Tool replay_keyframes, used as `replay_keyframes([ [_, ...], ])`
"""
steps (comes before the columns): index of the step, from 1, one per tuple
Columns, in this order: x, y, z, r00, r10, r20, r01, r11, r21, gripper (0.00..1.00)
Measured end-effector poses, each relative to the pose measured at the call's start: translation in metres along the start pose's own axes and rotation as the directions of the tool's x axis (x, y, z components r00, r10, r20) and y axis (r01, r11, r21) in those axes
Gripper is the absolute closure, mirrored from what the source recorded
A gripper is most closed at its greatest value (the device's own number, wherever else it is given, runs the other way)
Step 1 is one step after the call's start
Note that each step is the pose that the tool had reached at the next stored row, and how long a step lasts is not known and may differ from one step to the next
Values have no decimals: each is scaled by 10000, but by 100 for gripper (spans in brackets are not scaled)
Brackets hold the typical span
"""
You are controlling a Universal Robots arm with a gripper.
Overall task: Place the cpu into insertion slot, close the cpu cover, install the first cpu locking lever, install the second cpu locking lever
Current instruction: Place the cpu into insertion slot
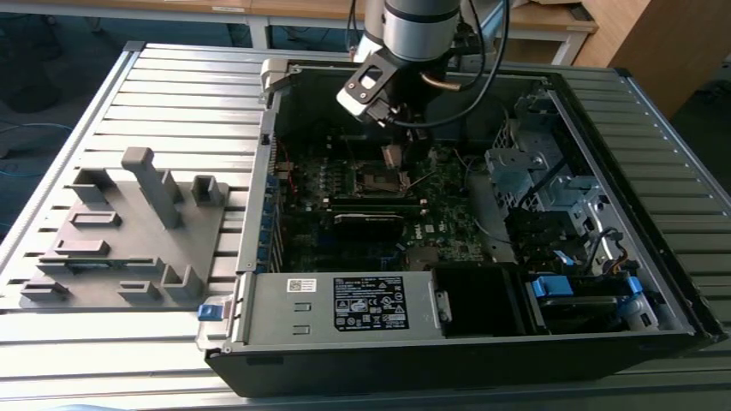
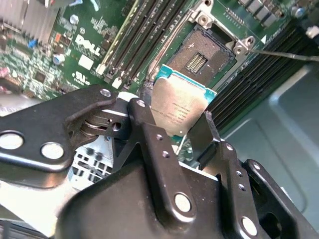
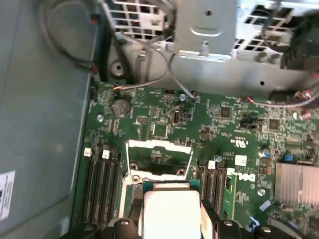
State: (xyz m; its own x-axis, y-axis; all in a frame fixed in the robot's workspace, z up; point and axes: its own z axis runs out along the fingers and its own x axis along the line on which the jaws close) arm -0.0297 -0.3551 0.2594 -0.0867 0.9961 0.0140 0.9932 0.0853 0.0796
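Note:
My gripper (image 2: 174,124) is shut on the cpu (image 2: 182,107), a flat square chip with a silver-grey top, gripped by its edges between the black fingers (image 2: 144,119). The cpu hangs tilted a little above the insertion slot (image 2: 202,55), a dark square socket that lies open and empty. In the first wrist view the cpu (image 3: 169,209) sits just before the cpu cover (image 3: 159,147), a silvery windowed frame standing raised on its hinge. A thin lever rod (image 2: 284,52) sticks out from the socket's corner. In the exterior view the gripper (image 1: 393,151) hovers over the insertion slot (image 1: 383,178) inside the open computer case.
Black memory slots (image 2: 134,45) run along both sides of the socket. A finned heat sink (image 3: 296,181) sits on the board. A grey power supply (image 1: 342,304) fills the case's near side, a drive cage (image 1: 531,163) the exterior view's right. A grey fixture plate (image 1: 126,231) lies outside.

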Motion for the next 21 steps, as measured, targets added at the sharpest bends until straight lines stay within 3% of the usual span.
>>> replay_keyframes([
  [3, -1, 0, 3, 9989, 468, 36, -468, 9989, -7, 46],
  [7, 0, 0, 3, 9989, 472, 40, -472, 9989, -4, 46],
  [8, 1, 0, 5, 9989, 473, 35, -474, 9989, 57, 46],
  [9, 0, 2, 7, 9989, 476, 30, -477, 9987, 186, 46],
  [11, -1, 6, 10, 9988, 480, 19, -481, 9974, 529, 46],
  [17, 0, 4, 10, 9988, 482, 18, -482, 9973, 554, 46],
  [21, 26, -40, 15, 9988, 485, 19, -485, 9973, 551, 46],
])
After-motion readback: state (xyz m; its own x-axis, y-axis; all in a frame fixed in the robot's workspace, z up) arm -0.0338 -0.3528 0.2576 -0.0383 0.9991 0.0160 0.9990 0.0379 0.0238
